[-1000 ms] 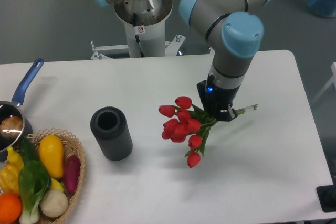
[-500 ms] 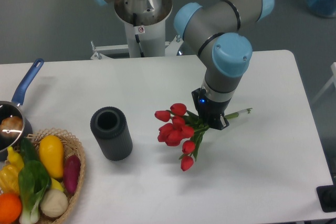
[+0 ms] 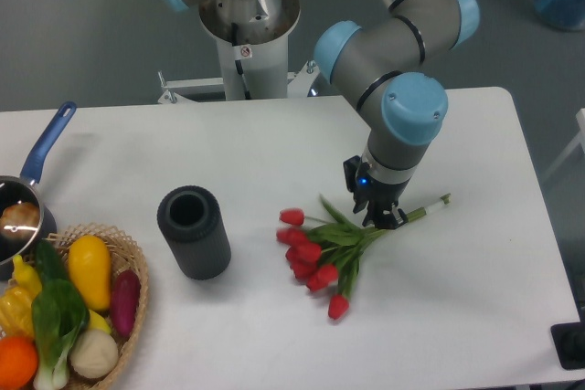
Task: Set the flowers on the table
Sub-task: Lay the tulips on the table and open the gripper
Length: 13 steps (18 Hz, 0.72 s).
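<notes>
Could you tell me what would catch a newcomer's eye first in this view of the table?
The flowers, a bunch of red tulips, lie right of centre on the white table, with the arm's pincer down over their stems. Left of them stands an open black cylinder, and a wicker basket of colourful vegetables fills the lower-left corner.

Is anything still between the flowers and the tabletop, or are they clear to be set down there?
Nothing visible is in the way. The flowers appear to lie spread on the table already, with the gripper at their stems. The black cylinder stands apart to the left, and the wicker basket is farther left.
</notes>
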{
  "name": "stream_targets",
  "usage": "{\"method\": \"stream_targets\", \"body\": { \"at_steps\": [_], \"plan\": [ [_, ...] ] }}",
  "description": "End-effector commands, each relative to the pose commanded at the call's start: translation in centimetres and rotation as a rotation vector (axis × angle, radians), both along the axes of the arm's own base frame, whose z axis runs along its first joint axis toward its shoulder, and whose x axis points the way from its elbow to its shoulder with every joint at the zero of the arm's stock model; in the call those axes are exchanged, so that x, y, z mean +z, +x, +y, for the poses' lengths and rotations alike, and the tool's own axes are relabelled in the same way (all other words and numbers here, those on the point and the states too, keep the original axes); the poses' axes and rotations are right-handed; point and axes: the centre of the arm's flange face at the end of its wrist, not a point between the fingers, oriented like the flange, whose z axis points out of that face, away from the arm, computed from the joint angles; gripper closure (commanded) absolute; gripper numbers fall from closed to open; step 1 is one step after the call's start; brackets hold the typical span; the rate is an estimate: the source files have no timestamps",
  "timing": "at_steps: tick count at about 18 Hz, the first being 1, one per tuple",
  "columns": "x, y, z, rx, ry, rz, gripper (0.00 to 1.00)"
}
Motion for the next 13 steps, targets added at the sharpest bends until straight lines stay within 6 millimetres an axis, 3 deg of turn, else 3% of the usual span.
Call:
{"method": "stream_targets", "body": {
  "at_steps": [5,13],
  "plan": [
    [0.9,-1.1,0.1,0.018,0.039,0.056,0.0],
    [0.6,-3.5,-1.0,0.056,0.108,0.044,0.0]
  ]
}}
